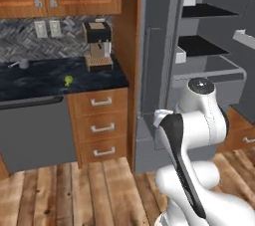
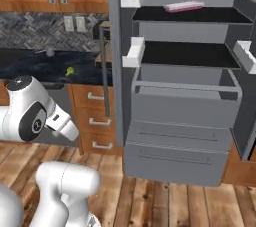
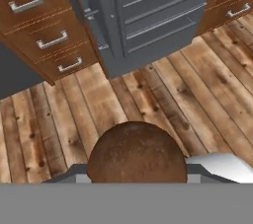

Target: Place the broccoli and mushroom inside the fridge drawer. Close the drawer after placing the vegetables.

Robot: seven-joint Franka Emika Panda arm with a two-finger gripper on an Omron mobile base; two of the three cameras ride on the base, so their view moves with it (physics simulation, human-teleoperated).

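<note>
Brown-capped mushroom (image 3: pixel 137 153) seemingly in the gripper; broccoli (image 1: pixel 68 80) on counter (image 1: pixel 40 78).

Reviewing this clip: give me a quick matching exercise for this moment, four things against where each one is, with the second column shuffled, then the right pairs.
Things:
1. broccoli
2. mushroom
3. fridge drawer
4. coffee machine

Places or states:
A. pulled out below the fridge shelves
B. close up in the hand view, above the wooden floor
C. lying on the dark counter
D. standing at the counter's end beside the fridge

Pairs: 1-C, 2-B, 3-A, 4-D
</note>
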